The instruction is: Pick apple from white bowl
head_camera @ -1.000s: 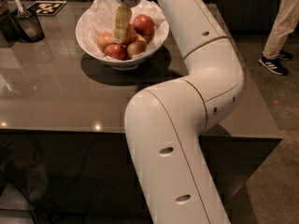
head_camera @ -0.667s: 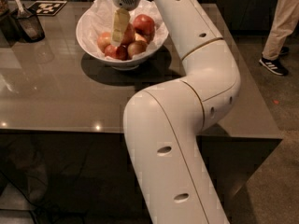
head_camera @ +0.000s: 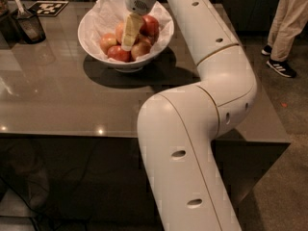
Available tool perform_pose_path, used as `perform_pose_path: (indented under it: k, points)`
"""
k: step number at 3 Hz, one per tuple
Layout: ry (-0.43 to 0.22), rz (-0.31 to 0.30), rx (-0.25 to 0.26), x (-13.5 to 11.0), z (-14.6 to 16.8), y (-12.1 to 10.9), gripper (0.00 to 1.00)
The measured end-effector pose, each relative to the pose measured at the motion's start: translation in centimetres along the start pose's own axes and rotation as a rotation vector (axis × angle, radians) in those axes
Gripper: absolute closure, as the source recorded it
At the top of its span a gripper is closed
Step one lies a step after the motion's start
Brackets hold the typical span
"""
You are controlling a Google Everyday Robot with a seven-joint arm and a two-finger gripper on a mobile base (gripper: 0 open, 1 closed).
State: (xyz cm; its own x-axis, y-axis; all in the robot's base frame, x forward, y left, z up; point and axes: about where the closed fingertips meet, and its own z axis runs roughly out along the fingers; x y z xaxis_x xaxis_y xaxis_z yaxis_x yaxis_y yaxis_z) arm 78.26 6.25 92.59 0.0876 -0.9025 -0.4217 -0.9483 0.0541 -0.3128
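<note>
The gripper [head_camera: 128, 38] has descended deeper into the wide, glossy white paper-lined bowl [head_camera: 96, 52]. The arm reaches across the grey table [head_camera: 57, 90] with the wrist pointing down. Grip state cannot be told. The large orange-red, yellow-streaked apple [head_camera: 118, 32] sits in the bowl, just beside the gripper.

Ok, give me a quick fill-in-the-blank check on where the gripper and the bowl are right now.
1. The gripper hangs down inside the white bowl, among the ___.
2. The bowl is lined with crumpled white ___.
3. The bowl stands on a dark ___.

Missing words: apples; paper; table.
</note>
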Motion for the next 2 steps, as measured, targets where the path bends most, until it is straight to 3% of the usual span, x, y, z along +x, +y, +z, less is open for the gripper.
perform_pose_path:
  k: [2]
  points:
    - [-0.008,-0.014,-0.051,0.2,2.7,0.7,0.00]
